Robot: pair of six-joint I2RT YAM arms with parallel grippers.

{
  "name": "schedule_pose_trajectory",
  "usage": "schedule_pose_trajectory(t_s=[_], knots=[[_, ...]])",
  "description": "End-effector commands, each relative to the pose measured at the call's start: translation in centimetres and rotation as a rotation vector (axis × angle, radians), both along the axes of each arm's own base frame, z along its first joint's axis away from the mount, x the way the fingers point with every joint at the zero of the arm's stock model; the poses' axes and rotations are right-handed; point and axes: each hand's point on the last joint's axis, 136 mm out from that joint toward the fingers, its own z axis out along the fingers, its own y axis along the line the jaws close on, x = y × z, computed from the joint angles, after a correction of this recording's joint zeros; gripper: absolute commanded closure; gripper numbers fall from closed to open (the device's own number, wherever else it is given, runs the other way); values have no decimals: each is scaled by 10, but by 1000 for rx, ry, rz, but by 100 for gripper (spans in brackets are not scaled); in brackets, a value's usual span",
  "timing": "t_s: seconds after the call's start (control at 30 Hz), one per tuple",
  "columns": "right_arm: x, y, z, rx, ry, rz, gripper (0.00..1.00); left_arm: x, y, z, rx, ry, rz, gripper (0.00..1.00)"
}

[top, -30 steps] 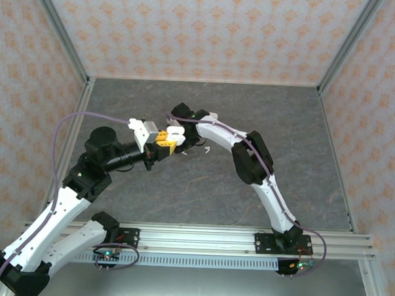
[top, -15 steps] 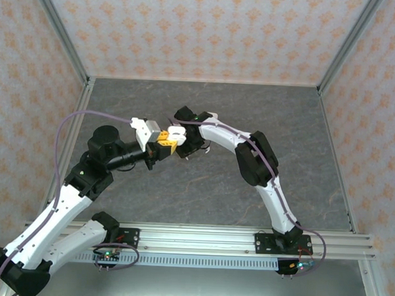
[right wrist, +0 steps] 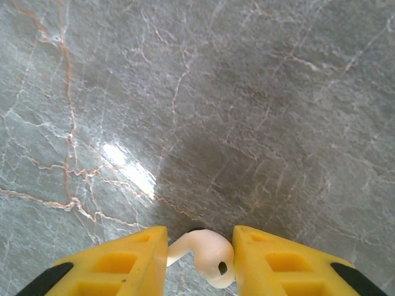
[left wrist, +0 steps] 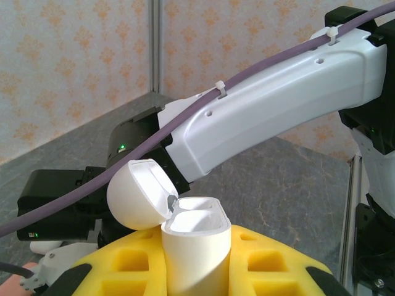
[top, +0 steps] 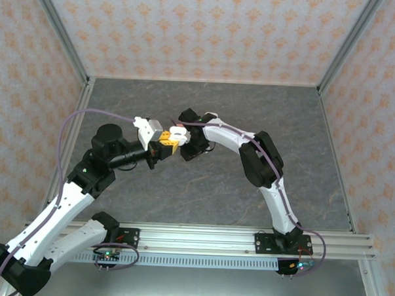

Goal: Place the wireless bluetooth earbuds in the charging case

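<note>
The left tool [left wrist: 197, 262] is closed on the white charging case [left wrist: 196, 240]; its two yellow fingers [left wrist: 133, 262] press the case's body from either side, and the case stands nearly upright between them, rising above the fingertips; the lid [left wrist: 139, 194] is swung open on its hinge and tips away to one side, leaving the two wells in the top uncovered; just beyond this tool the right arm's white link [left wrist: 271, 117] crosses the left wrist view, with a purple cable [left wrist: 203, 98] strapped along it.

The right tool [right wrist: 200, 242] is partly open, closing on one white earbud [right wrist: 210, 254]; the rounded head of the earbud sits against one yellow finger [right wrist: 278, 262], and its stem curves across the narrow gap toward the other; the grey veined tabletop [right wrist: 185, 92] lies below this tool, apart from the earbud, with a soft dark shadow under the fingertips.

From above, the left tool holds the open case up high, while the right tool points down at the tabletop.
</note>
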Motion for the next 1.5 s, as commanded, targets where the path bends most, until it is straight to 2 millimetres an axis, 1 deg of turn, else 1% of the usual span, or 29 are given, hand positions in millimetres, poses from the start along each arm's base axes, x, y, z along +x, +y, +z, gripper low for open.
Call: schedule_pose_trajectory(t_s=[0.0,0.1,0.2,0.3,0.43,0.5,0.6,0.7,0.83,0.9,0.97,1.0,1.07,1.13,1.2,1.27,1.33,1.4,1.47], knots=[[-8,-16,4,-34,26,-4,68,1,0,13,-13,-22,11,100],[-6,-17,8,-27,13,-13,74,1,0,12,-12,-20,12,100],[-1,-19,18,-1,-9,-37,78,2,0,13,-13,-19,11,100],[4,-21,30,33,-31,-65,80,3,-1,12,-16,-16,12,100],[9,-27,51,75,-72,-101,81,5,-2,11,-21,-10,13,100],[13,-31,67,105,-104,-129,81,7,-3,10,-28,-2,13,100],[16,-40,99,161,-177,-177,81,11,-6,10,-60,6,15,100],[17,-52,139,242,-274,-235,81,17,-9,10,-98,19,19,100],[12,-71,188,358,-400,-303,81,27,-13,9,-141,39,28,100],[8,-79,214,415,-467,-320,81,31,-16,9,-154,50,26,100],[0,-84,246,489,-541,-323,81,36,-21,8,-163,65,15,100],[-3,-86,259,522,-567,-322,81,37,-23,9,-166,70,8,100],[-14,-89,293,612,-629,-308,81,40,-28,9,-166,85,-12,100],[-23,-90,321,688,-675,-287,81,43,-33,11,-176,92,-31,100],[-32,-90,344,756,-707,-265,81,46,-38,12,-192,94,-48,100],[-42,-85,363,823,-726,-236,81,47,-44,14,-198,90,-71,100],[-50,-75,371,853,-736,-194,81,46,-49,14,-194,93,-91,100],[-58,-65,375,864,-745,-151,81,45,-53,16,-190,92,-112,100],[-62,-55,372,857,-735,-121,81,43,-56,16,-188,88,-130,100]])
